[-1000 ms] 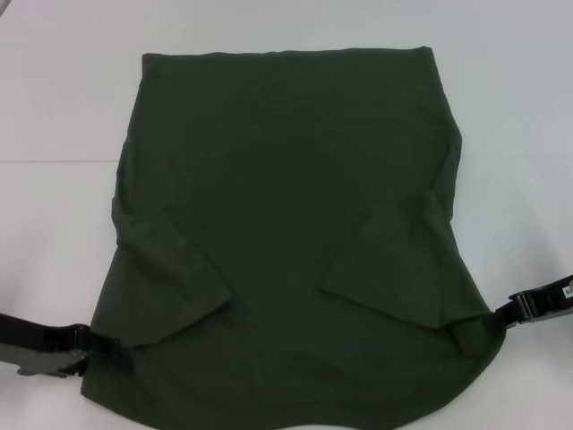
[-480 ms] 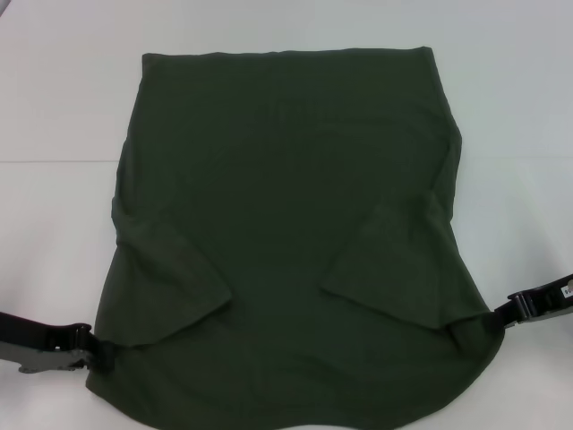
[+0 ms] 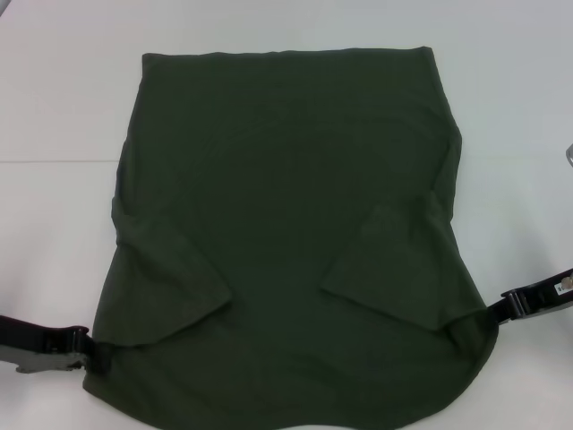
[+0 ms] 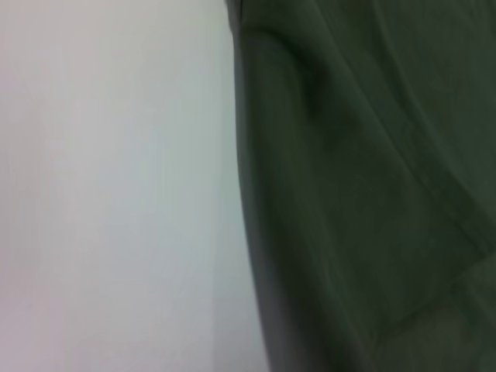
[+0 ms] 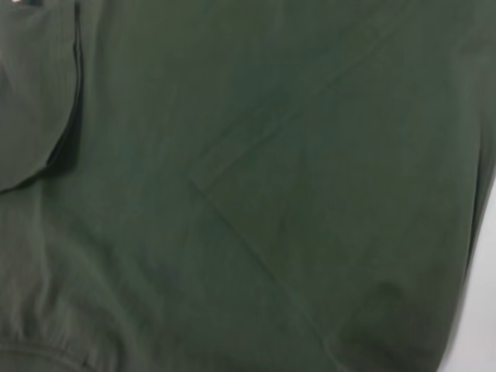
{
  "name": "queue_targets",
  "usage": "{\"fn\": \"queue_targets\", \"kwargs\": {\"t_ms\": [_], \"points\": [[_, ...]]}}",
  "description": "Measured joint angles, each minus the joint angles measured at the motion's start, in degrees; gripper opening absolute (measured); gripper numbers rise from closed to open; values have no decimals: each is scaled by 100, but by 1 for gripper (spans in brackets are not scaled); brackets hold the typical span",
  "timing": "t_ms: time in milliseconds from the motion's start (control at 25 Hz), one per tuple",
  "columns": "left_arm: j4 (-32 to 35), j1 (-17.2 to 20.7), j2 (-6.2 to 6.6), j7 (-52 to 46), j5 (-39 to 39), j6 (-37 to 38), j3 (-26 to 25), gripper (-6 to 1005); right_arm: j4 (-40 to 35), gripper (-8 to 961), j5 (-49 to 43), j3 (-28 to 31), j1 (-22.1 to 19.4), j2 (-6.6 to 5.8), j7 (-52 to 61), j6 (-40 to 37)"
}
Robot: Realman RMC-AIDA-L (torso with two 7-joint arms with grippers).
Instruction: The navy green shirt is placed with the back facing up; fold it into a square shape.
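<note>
The navy green shirt (image 3: 286, 233) lies flat on the white table (image 3: 54, 90), both short sleeves folded in over its body. Its near edge runs out of the head view at the bottom. My left gripper (image 3: 100, 356) is at the shirt's near left corner, its tip touching the cloth edge beside the folded left sleeve (image 3: 166, 287). My right gripper (image 3: 495, 311) touches the near right edge, where the folded right sleeve (image 3: 394, 269) ends. The left wrist view shows the shirt's edge (image 4: 256, 232) against the table, and the right wrist view is filled with the shirt's fabric (image 5: 248, 186) and its creases.
White table surface surrounds the shirt on the left, right and far sides. A small grey object (image 3: 568, 154) shows at the right border of the head view.
My left gripper has closed at the shirt's edge. The right gripper has moved slightly. The shirt's near right corner has shifted a bit.
</note>
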Motion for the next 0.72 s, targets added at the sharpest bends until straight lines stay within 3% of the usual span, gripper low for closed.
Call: {"fn": "queue_targets", "kwargs": {"t_ms": [320,720], "points": [[2,18,25,228,-129,248,-85,24,0,83,-16,-61,41,1,-122,-85],[-5,116,166,586,-99,977,-711,29,-44,84,-21,-122,-31,-17,-358,-619]]}}
